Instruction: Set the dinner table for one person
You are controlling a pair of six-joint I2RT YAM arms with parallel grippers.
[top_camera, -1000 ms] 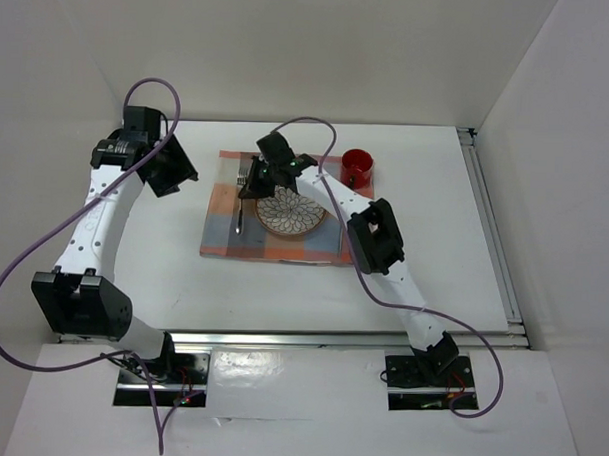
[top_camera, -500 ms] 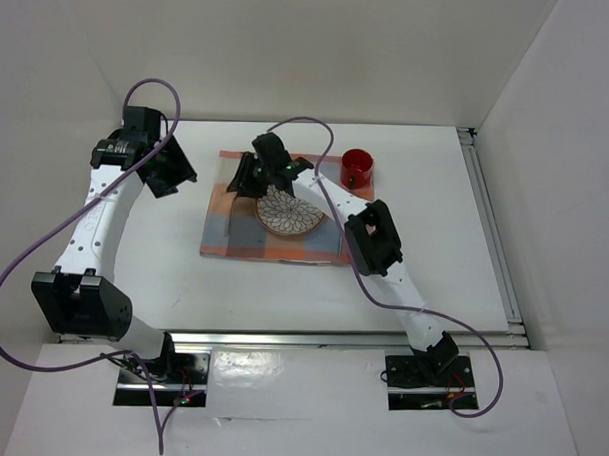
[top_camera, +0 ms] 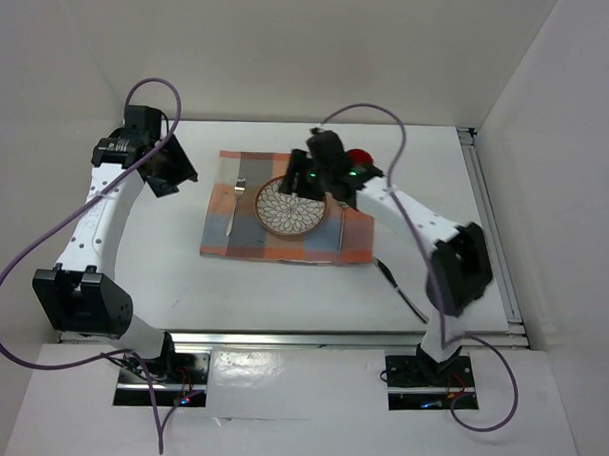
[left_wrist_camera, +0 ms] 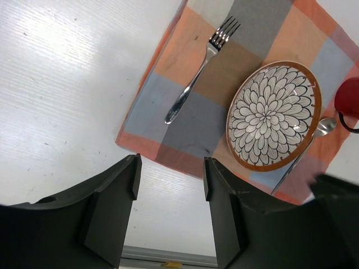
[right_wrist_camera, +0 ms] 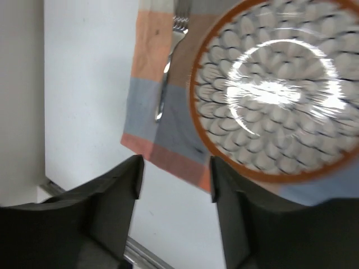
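Note:
The white dinner table (top_camera: 163,273) carries a checked placemat (top_camera: 284,242) with a flower-patterned plate (top_camera: 290,208) on it. A fork (top_camera: 233,204) lies on the placemat left of the plate, touched by nothing. A spoon (left_wrist_camera: 324,126) lies at the plate's other side. My right gripper (top_camera: 304,180) hovers above the plate's far edge, open and empty; its wrist view shows the plate (right_wrist_camera: 275,95) and fork (right_wrist_camera: 167,73) beyond its jaws (right_wrist_camera: 176,168). My left gripper (top_camera: 174,166) hangs open and empty over bare table left of the placemat (left_wrist_camera: 171,168).
A red cup (top_camera: 362,157) stands by the placemat's far right corner, partly behind the right arm. A thin dark object (top_camera: 402,288) lies on the table right of the placemat. Silver rails (top_camera: 331,339) run along the near and right edges.
My right gripper opened beside the fork, rose and swung right, from the fork to over the plate's far edge. The fork stays on the placemat. The left arm has not moved.

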